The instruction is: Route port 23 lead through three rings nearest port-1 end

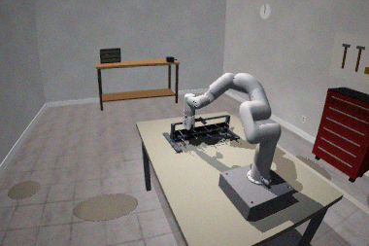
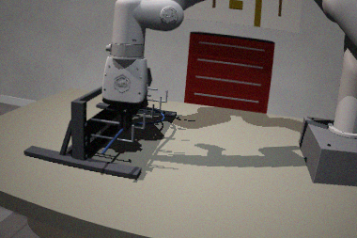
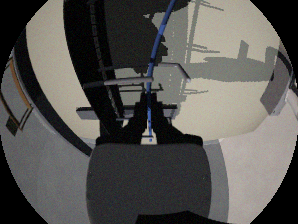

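Over at the rack (image 1: 173,132) (image 2: 79,130) on the counter (image 1: 194,187) (image 2: 211,204) (image 3: 220,105), you have the hand (image 1: 189,127) (image 2: 124,121) (image 3: 149,100) nearly closed, its fingers pinching the blue lead (image 2: 113,141) (image 3: 159,37). The lead runs away from the fingertips beside the cable rings (image 2: 132,134) (image 3: 172,65), and a short stretch shows past the grip in the wrist view. So you have the pickup done, by my judgement, and the hand is down among the rings at one end of the rack.

What you can't confirm is the threading: the lead crosses near a ring's bars, but whether it lies inside or above that ring I can't tell. The port numbers aren't readable either, so check which end is port 1. Count none of the three rings as finished; you likely still need to seat the lead through each gap, release, and let it settle.

As for containers, the red tool chest (image 1: 340,133) (image 2: 228,72) stands with its drawers closed, so you can't see what they hold.
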`<state>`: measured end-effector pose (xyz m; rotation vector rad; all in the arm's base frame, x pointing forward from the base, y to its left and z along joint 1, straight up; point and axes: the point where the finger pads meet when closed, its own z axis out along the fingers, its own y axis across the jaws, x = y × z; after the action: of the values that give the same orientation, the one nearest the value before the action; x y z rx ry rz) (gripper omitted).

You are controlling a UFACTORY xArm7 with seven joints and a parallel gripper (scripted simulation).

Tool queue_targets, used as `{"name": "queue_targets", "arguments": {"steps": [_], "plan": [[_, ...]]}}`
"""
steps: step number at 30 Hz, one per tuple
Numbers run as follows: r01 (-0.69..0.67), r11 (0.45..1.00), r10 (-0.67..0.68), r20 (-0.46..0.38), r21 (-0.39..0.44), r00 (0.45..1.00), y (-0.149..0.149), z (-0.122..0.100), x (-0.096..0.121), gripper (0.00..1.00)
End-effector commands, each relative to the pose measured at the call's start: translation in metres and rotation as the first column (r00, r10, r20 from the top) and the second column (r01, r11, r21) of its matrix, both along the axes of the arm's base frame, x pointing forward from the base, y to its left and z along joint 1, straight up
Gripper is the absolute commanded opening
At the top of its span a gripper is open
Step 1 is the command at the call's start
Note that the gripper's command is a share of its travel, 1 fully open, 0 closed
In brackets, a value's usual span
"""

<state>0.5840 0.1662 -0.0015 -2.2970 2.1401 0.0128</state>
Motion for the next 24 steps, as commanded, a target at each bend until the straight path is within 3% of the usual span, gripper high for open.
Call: {"name": "queue_targets", "arguments": {"steps": [1,24], "plan": [[0.000,1.000,0.000,0.004,0.001,1.000,0.001,0.002,0.009,0.00],[0.000,1.000,0.000,0.004,0.001,1.000,0.002,0.002,0.021,0.00]]}}
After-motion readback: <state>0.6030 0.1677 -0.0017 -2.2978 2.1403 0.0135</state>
